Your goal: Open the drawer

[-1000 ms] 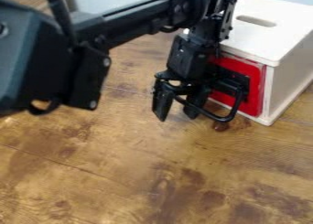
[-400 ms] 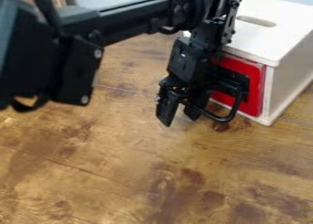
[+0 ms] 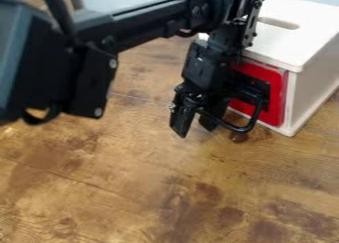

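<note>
Working at the wire handle (image 3: 252,113) of the red drawer (image 3: 263,86), seated in the white housing (image 3: 307,63) on the desk (image 3: 119,173), you are keeping the pull straight and level, pincer (image 3: 188,128) grip unclear from here, confirming hold first.

No readable txt, nos. or signs visible on anything.

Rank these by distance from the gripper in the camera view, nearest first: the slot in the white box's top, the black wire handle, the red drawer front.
1. Black wire handle: right at the gripper, meeting its fingers' side.
2. Red drawer front: just behind the handle.
3. Slot: farthest, up on the box's top.
</note>
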`<state>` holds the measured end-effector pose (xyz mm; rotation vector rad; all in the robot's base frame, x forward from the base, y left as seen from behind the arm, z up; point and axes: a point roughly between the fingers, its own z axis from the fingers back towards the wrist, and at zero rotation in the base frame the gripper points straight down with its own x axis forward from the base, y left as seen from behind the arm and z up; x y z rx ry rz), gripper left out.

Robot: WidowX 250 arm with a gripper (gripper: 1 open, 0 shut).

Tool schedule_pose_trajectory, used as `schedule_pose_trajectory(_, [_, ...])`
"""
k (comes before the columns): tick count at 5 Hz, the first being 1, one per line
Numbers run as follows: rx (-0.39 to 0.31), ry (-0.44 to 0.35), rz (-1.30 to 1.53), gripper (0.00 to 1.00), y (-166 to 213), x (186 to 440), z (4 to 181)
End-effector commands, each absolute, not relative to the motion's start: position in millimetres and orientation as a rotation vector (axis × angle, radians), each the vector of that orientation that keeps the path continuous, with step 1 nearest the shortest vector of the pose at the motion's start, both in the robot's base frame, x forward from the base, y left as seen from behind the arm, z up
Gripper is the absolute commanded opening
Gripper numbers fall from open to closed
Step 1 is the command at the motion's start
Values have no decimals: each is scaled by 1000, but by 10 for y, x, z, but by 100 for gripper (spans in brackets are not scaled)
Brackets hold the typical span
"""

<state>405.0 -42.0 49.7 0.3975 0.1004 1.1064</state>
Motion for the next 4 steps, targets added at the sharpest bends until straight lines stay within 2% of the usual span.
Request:
schedule_pose_trajectory(1, [383, 139, 1206, 0, -323, 4009, 531])
schedule_pose_trajectory(2, [385, 191, 1317, 0, -107, 3924, 525])
schedule_pose_trajectory(4, [414, 237, 1286, 0, 108, 3765, 632])
